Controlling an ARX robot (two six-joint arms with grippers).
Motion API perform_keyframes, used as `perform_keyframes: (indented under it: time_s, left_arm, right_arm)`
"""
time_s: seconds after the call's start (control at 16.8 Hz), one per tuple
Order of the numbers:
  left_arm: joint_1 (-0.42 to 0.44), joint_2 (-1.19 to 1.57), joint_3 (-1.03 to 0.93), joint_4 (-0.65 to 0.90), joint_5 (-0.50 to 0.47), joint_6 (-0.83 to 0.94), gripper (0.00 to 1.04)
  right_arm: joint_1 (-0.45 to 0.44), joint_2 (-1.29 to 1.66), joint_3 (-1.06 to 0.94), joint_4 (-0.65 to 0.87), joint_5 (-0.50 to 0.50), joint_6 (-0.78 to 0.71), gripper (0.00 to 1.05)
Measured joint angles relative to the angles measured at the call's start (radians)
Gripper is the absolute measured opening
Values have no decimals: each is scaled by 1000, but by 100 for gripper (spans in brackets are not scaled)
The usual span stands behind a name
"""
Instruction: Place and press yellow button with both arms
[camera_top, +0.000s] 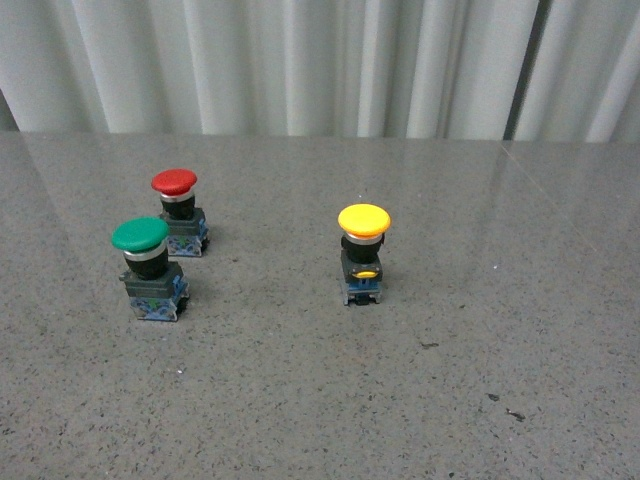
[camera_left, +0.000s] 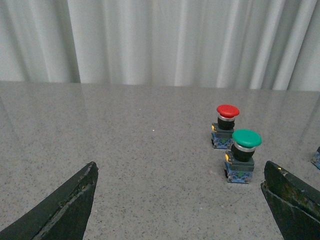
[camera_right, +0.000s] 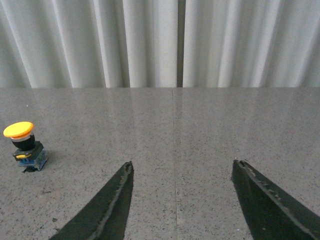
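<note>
While both our pincers stand released and empty, only their finger tips show, the rest cut off. The yellow button (camera_right: 22, 146) sits upright, well off from our right pincer (camera_right: 182, 200). Beyond our left pincer (camera_left: 182, 200), green button (camera_left: 242, 156) partly hides red button (camera_left: 226, 126).

1. All three pictures are lit brightly and evenly.
2. Soft pale glare is seen on the far part of the bench (camera_top: 520, 180).
3. Only small, faint shadows are cast beside the buttons.
</note>
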Motion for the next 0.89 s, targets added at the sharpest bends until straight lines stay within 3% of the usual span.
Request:
perform_keyframes:
  time_s: [0.24, 0.89]
  left_arm:
    - [0, 0, 0, 0, 0, 0, 98]
    - [0, 0, 0, 0, 0, 0, 98]
  right_arm:
    - [0, 0, 0, 0, 0, 0, 99]
    - [0, 0, 0, 0, 0, 0, 98]
